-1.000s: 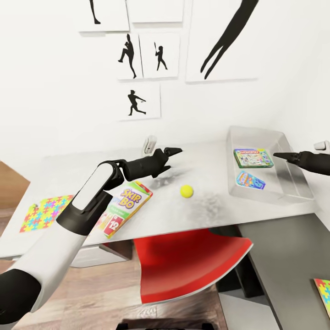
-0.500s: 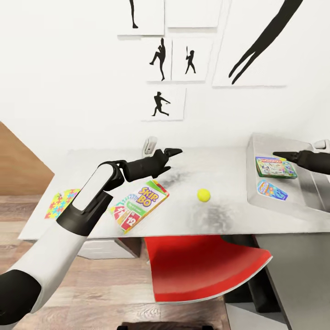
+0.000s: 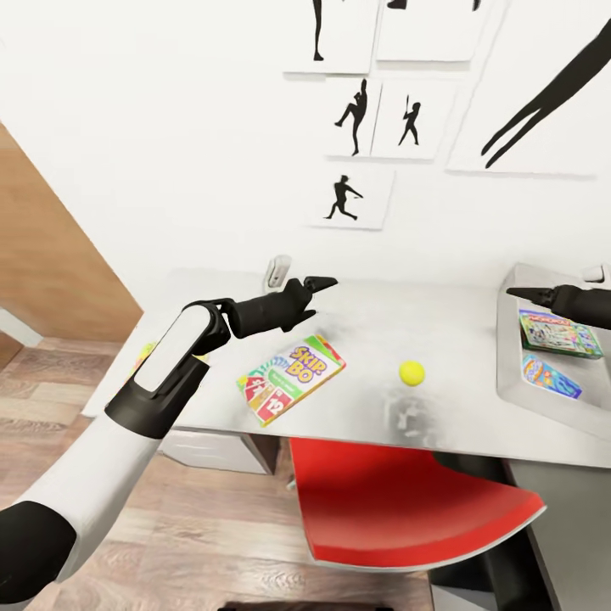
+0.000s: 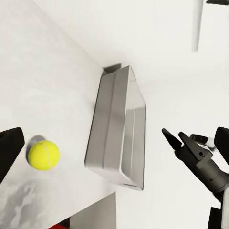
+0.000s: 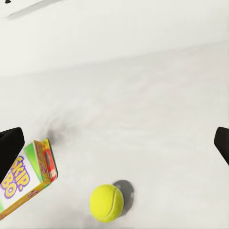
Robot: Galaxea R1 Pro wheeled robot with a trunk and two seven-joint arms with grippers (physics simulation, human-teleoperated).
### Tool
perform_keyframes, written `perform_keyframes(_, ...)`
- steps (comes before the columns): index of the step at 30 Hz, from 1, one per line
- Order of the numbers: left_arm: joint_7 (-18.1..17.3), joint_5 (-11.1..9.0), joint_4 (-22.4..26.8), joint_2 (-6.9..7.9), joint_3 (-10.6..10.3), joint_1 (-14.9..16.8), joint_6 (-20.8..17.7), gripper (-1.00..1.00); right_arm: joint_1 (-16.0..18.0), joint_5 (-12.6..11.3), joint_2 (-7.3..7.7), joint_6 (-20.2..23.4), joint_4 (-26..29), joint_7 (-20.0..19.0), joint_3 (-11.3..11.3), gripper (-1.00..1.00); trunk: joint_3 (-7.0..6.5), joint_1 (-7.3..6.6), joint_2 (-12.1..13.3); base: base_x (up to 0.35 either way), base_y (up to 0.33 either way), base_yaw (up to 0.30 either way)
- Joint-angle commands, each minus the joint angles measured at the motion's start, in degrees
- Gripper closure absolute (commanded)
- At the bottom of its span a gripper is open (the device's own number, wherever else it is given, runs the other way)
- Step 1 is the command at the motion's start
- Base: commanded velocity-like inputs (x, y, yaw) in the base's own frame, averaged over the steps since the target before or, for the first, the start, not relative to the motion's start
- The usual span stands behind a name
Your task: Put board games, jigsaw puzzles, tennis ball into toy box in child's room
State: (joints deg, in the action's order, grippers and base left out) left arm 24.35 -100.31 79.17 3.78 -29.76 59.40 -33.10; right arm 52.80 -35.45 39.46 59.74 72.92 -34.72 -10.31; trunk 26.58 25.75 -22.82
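Black and tapered, the left gripper (image 3: pixel 321 281) hung above the grey table (image 3: pixel 441 310) with nothing between its fingers; in its own wrist view the finger tips stood wide apart at the frame's edges, so it was open. The right gripper (image 3: pixel 519 294) hovered over the near rim of the toy box (image 3: pixel 509 356), also carrying nothing, and the widely spaced finger tips in its wrist view showed it open as well.

Below and beside the left gripper lay the Skip-Bo board game (image 3: pixel 291 378), flat on the table near its front edge. The tennis ball (image 3: pixel 412 372) sat between that game and the toy box, well apart from both. Two flat, colourful toys already lay inside the box: the Monopoly game (image 3: pixel 560 333) and a smaller blue pack (image 3: pixel 552 377).

Over the last second the whole picture had slid rightward while both arms kept their pose, so the camera and base had turned left; the table things themselves had not moved. One puzzle at the table's left end was now mostly hidden behind the left forearm. In my judgement the robot was repositioning toward the Skip-Bo game and the ball, which remained outside the box.
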Motion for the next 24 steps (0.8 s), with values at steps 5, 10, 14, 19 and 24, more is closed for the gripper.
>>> perform_keyframes(5,0.54,-0.59,0.08,0.01,-0.1,0.0,0.11,-1.0,-1.49,0.41,0.25,0.26,0.06,-0.45,-1.03,-1.0,-0.15,0.04,-0.1,0.0,0.0,0.182)
perform_keyframes(10,0.58,-0.59,0.09,-0.04,-0.15,-0.03,0.13,-1.0,-3.79,0.48,0.4,0.26,0.09,-0.43,-2.41,-1.0,-0.28,0.04,-0.1,0.0,0.0,0.087)
perform_keyframes(14,0.59,-0.59,0.1,-0.05,-0.17,-0.05,0.13,-1.0,-5.62,0.47,0.6,0.26,0.1,-0.4,-3.79,-1.0,-0.36,0.04,-0.1,0.0,0.0,-0.025)
perform_keyframes(19,0.6,-0.59,0.1,-0.07,-0.22,-0.06,0.14,-1.0,-8.56,0.45,1.12,0.26,0.2,-0.4,-6.97,-1.0,-0.47,0.04,-0.1,0.0,0.0,-0.131)
perform_keyframes(24,0.61,-0.57,0.11,-0.08,-0.27,-0.05,0.14,-1.0,-11.87,0.37,1.55,0.26,0.77,-0.38,-10.93,-1.0,-0.6,0.04,-0.1,0.0,0.0,-0.208)
